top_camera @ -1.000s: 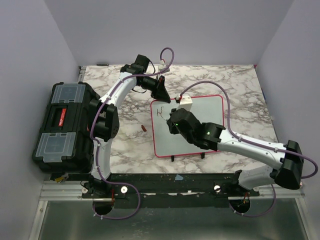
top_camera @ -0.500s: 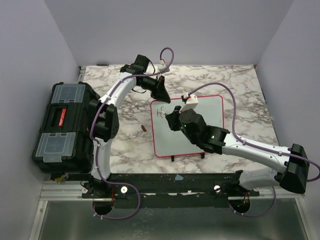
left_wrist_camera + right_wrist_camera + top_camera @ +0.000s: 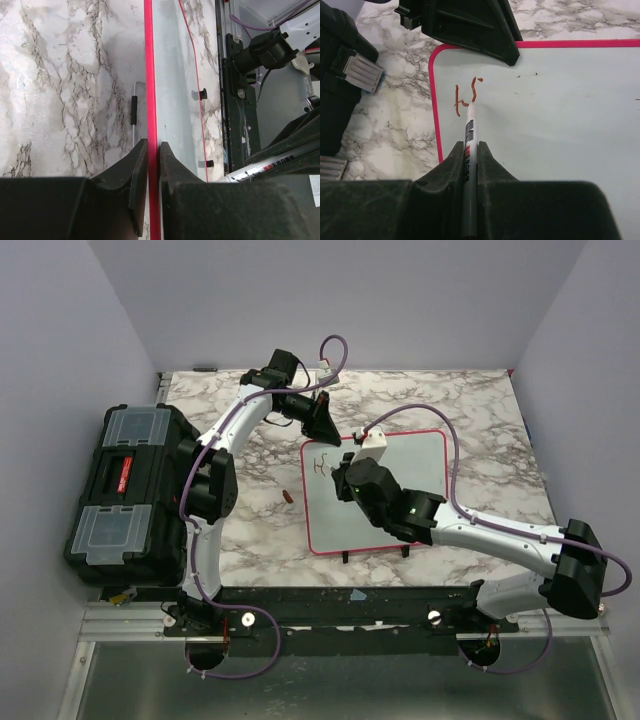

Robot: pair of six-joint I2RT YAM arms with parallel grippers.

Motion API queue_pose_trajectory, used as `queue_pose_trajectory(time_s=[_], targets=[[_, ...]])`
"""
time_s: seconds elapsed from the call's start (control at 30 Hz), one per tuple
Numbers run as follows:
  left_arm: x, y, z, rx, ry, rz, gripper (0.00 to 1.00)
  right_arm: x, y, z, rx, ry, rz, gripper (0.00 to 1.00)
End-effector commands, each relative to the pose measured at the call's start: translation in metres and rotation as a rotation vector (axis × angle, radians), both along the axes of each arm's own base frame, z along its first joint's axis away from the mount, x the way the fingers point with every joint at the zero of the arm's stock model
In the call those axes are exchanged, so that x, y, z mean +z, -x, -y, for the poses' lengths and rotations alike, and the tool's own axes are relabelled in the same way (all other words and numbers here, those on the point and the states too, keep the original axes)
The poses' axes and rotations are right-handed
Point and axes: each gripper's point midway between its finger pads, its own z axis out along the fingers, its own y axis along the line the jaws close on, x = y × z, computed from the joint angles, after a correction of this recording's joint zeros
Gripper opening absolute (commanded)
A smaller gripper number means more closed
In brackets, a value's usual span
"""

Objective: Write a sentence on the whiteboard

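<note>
Edging toward the whiteboard's [image 3: 560,110] far-left corner, the right gripper [image 3: 470,150] is clamping the marker [image 3: 469,131] at the sentence's [image 3: 465,97] first strokes; the left gripper [image 3: 152,145] is pinching its far edge.

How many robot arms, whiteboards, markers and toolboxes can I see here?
Arms: 2, the left arm and the right arm
Whiteboard: 1
Marker: 1
Toolbox: 1
Total: 5
</note>
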Motion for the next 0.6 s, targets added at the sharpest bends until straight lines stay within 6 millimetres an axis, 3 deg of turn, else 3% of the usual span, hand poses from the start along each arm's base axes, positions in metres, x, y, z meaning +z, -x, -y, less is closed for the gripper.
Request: queue_pose_trajectory(time_s=[0.0, 0.57], targets=[[0.024, 0.006, 0.000, -0.024, 0.051, 0.071, 0.00, 0.009, -0.009, 0.012, -0.062, 0.032, 0.034, 0.01], [0.024, 0.006, 0.000, -0.023, 0.052, 0.071, 0.00, -0.001, -0.022, 0.018, -0.155, 0.120, 0.032, 0.01]])
